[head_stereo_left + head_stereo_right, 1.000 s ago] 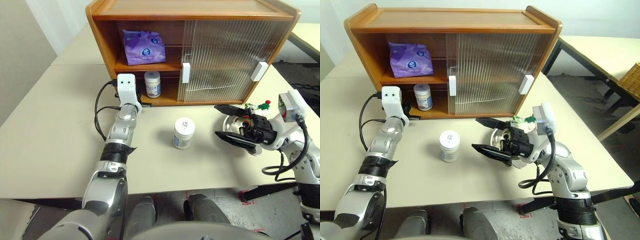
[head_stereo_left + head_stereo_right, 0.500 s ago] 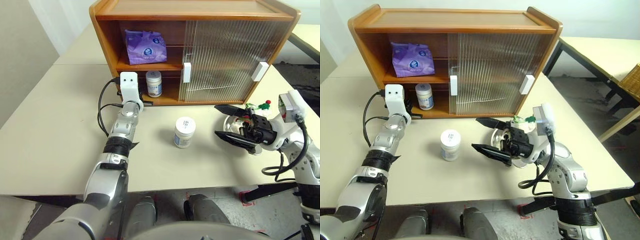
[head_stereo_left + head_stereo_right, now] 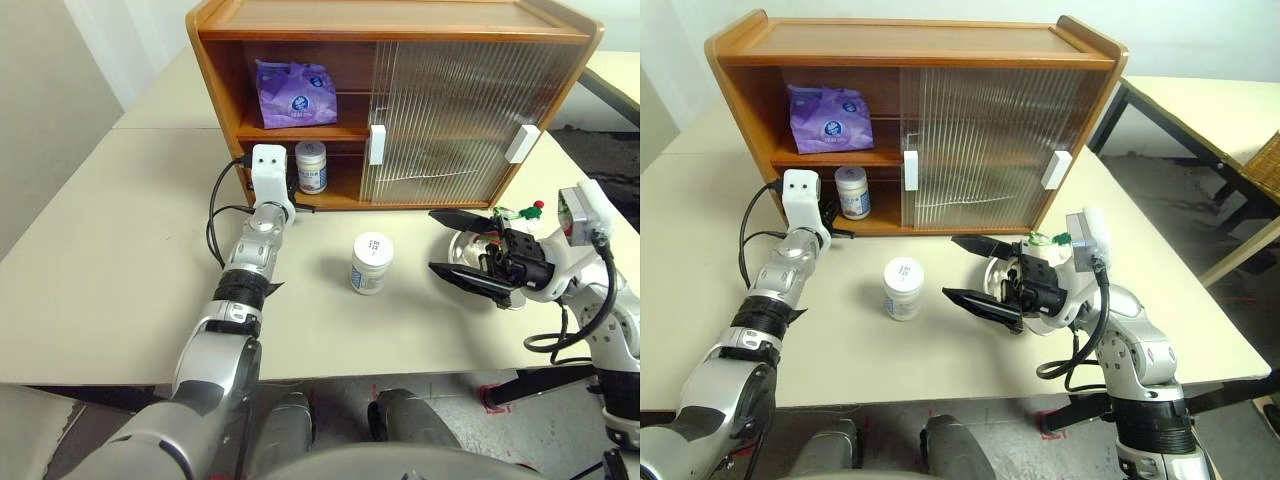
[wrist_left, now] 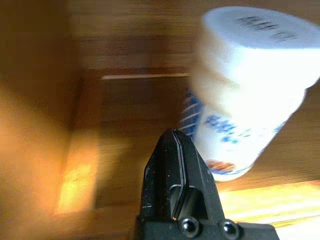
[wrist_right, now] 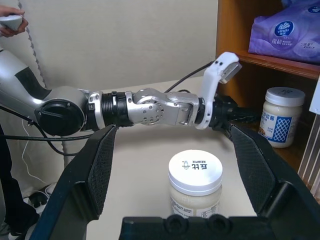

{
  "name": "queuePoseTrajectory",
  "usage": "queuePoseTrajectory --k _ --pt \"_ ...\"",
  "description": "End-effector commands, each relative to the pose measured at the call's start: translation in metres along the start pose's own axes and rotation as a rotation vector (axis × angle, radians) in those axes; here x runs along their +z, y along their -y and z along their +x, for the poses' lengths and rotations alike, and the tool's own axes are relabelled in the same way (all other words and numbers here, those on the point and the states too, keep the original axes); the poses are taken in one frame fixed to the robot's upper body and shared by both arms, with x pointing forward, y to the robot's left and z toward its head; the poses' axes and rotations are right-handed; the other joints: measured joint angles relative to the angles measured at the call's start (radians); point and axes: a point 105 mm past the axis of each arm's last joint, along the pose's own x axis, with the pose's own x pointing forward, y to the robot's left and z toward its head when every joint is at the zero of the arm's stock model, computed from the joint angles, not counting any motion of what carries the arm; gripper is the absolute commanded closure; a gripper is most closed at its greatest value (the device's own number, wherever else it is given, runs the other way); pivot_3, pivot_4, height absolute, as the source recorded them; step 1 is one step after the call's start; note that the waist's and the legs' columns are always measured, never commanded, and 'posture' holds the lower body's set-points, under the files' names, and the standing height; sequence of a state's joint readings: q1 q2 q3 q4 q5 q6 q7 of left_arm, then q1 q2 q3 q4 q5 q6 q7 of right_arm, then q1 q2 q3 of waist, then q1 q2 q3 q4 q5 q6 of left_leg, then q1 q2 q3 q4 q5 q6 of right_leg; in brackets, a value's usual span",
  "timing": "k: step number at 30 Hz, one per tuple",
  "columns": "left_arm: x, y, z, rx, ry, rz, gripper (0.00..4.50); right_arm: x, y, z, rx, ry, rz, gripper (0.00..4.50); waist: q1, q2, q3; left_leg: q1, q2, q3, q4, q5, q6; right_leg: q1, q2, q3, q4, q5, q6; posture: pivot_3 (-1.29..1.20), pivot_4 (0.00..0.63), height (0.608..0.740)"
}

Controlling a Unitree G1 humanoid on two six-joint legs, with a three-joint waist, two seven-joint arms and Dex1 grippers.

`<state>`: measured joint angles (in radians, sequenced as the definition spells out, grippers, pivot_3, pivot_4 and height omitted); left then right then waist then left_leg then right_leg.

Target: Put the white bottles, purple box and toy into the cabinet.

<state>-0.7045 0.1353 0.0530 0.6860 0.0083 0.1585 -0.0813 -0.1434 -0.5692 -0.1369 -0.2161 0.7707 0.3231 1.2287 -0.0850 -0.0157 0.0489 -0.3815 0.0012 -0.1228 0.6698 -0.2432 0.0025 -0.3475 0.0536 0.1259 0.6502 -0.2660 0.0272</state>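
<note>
The cabinet stands at the back of the table with its left half open. The purple box lies on its upper shelf, and one white bottle stands on the lower shelf. My left gripper is shut and empty at the lower shelf's mouth, just beside that bottle. The other white bottle stands upright on the table in front of the cabinet. My right gripper hangs open to that bottle's right, pointing at it. The toy is mostly hidden behind the right gripper.
A round steel bowl sits on the table under the right gripper. The cabinet's ribbed sliding doors cover its right half. A cable trails from the left wrist. A person's hand shows far beyond the table.
The left gripper has edged a little forward, closer to the bottle on the lower shelf. The whole picture has shifted slightly. The right gripper and the table bottle have stayed put.
</note>
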Motion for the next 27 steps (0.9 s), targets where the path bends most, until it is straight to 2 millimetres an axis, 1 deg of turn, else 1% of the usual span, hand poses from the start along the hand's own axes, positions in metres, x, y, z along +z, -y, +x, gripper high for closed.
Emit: queuePoseTrajectory --k 1,27 --pt "0.004 0.009 0.003 -0.035 0.010 0.016 4.47 0.002 0.000 -0.003 -0.008 -0.013 -0.020 0.00 -0.004 0.000 0.000 0.000 0.000 0.000 0.000 0.000 0.000 0.000 0.000 0.000 0.000 0.000 0.000 -0.20 0.037 0.740" --pt "0.005 0.032 0.009 -0.165 0.019 0.039 4.47 0.004 -0.004 -0.005 -0.021 -0.022 -0.020 0.00 -0.019 0.000 0.000 -0.001 0.000 0.000 -0.002 -0.002 0.000 0.000 0.000 0.000 -0.001 -0.004 0.003 -0.22 0.039 0.740"
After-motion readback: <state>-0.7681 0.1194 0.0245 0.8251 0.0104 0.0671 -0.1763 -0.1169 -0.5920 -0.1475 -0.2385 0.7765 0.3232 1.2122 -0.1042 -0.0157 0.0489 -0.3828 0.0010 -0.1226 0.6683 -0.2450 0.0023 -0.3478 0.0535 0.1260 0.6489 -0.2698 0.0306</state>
